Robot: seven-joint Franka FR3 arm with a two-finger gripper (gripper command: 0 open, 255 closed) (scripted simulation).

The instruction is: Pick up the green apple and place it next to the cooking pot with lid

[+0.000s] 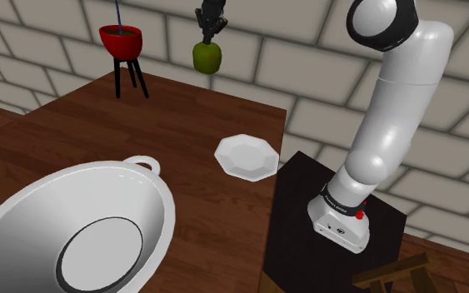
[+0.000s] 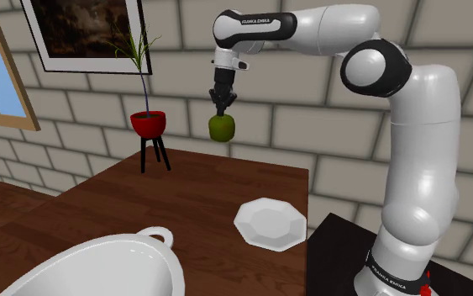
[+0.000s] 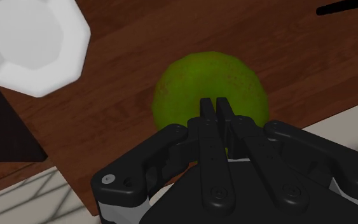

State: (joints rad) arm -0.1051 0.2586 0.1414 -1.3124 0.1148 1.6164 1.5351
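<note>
The round green apple hangs in the air well above the dark brown wooden surface. The black end effector grips it at the top, fingers nearly together. A white octagonal plate lies on the surface below.

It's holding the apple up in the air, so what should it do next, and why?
Probably carry it across toward the white pot. The gripper is shut on the green apple well above the table, and the pot sits apart, at the shoulder view's lower left.
</note>
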